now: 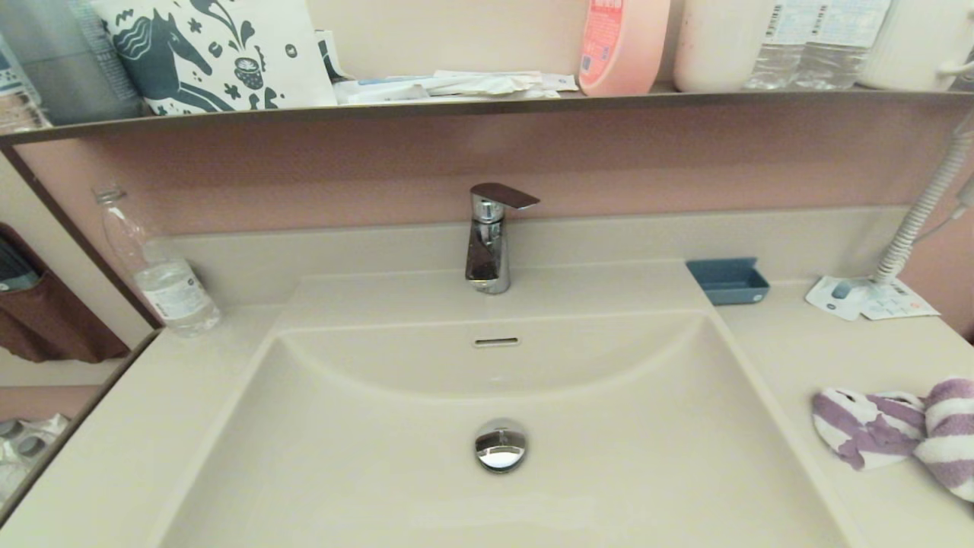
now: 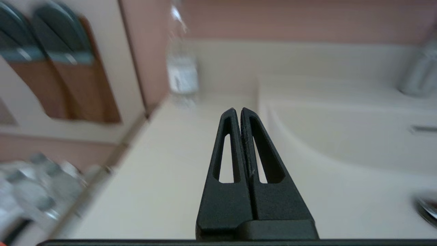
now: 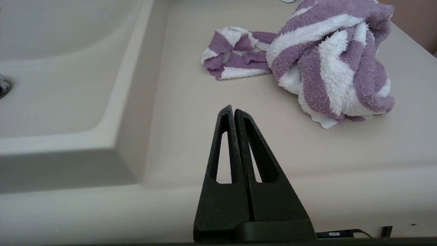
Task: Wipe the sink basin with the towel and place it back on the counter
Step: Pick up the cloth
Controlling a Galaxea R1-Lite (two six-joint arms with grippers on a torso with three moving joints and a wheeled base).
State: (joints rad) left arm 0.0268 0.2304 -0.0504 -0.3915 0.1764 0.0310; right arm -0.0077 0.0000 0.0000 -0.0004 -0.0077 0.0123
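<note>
The purple and white striped towel (image 1: 905, 434) lies crumpled on the counter (image 1: 822, 358) right of the sink basin (image 1: 365, 449), at the head view's right edge. The chrome drain plug (image 1: 500, 445) sits mid-basin, the overflow slot (image 1: 496, 342) in the curved back wall. Neither arm shows in the head view. My right gripper (image 3: 232, 110) is shut and empty, low by the counter's front edge, short of the towel (image 3: 327, 65). My left gripper (image 2: 237, 111) is shut and empty over the counter (image 2: 164, 177) left of the basin (image 2: 341, 143).
A chrome faucet (image 1: 488, 243) stands behind the basin. A clear water bottle (image 1: 156, 266) is at the back left, a blue soap dish (image 1: 728, 280) and a printed white card (image 1: 867, 298) at the back right. A coiled white cord (image 1: 924, 205) hangs at the right. A shelf (image 1: 487, 103) carries bottles above.
</note>
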